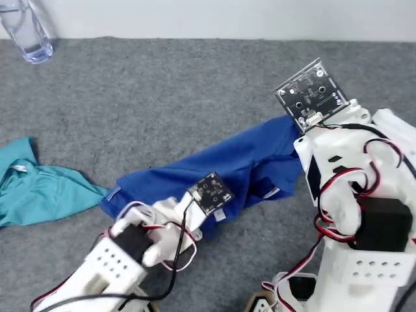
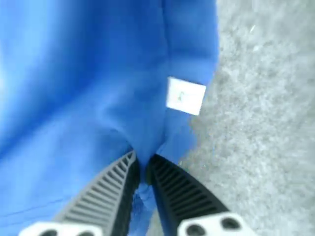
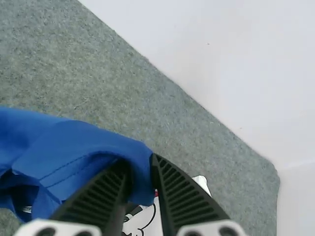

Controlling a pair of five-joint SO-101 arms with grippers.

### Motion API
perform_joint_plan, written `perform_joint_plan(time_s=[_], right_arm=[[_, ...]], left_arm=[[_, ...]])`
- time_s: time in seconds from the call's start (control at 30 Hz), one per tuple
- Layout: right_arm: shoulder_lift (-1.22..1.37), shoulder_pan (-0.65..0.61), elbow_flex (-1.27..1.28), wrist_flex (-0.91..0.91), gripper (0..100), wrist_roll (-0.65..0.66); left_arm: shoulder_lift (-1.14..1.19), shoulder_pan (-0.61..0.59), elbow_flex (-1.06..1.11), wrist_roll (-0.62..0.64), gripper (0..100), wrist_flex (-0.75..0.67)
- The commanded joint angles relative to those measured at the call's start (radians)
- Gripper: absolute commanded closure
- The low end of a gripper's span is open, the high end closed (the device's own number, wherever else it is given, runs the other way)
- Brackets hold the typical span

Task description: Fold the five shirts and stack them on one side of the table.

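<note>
While the blue shirt [image 1: 221, 166] is lying across the middle of the grey worktop [image 1: 162, 91], the teal shirt [image 1: 39, 185] is sitting just beside its end. At the left wrist, the left arm's fingers [image 2: 108, 191] are pinching blue cloth near a white label [image 2: 185, 96]. At the right wrist, the right arm's fingers [image 3: 179, 191] are pinching a doubled hem. The fold is probably calling for tight pinches and an even lift.

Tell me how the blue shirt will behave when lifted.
Likely floppy: the blue shirt lies creased and bunched on the carpet, so it should sag between the left hand and right hand. Probably light; thin folds fit inside both shut hands. Unlikely to slip, given ribbed fingers.
</note>
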Motion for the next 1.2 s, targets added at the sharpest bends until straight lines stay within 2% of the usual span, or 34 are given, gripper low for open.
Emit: perform_joint_plan(time_s=[0.0,0.13,0.27,0.43,0.57,0.63,0.73,0.83,1.0,1.17], right_arm=[[-0.019,0.035,-0.006,0.016,98.9,0.011],[-0.018,0.076,-0.006,0.018,98.9,0.011],[-0.019,0.096,-0.006,0.019,98.9,0.011],[-0.016,0.104,-0.005,0.019,98.9,0.011],[-0.010,0.105,-0.005,0.021,98.9,0.011],[-0.010,0.105,-0.005,0.021,98.9,0.011],[-0.010,0.105,-0.005,0.019,98.9,0.011],[-0.010,0.105,-0.005,0.019,98.9,0.011],[-0.010,0.105,-0.005,0.019,98.9,0.011],[-0.008,0.099,-0.005,0.019,98.9,0.009]], left_arm=[[-0.132,-0.005,-0.174,-0.014,99,0.152],[-0.261,-0.005,-0.263,-0.028,99,0.278],[-0.282,-0.005,-0.257,-0.127,99,0.354],[-0.189,-0.003,-0.189,-0.244,99,0.365],[-0.107,-0.003,-0.208,-0.255,98,0.364],[-0.083,0.000,-0.214,-0.253,93,0.367],[-0.060,-0.003,-0.194,-0.247,79,0.361],[-0.041,0.000,-0.150,-0.169,71,0.293],[0.026,0.003,-0.030,-0.195,73,0.164],[0.109,0.003,0.033,-0.163,73,0.041]])
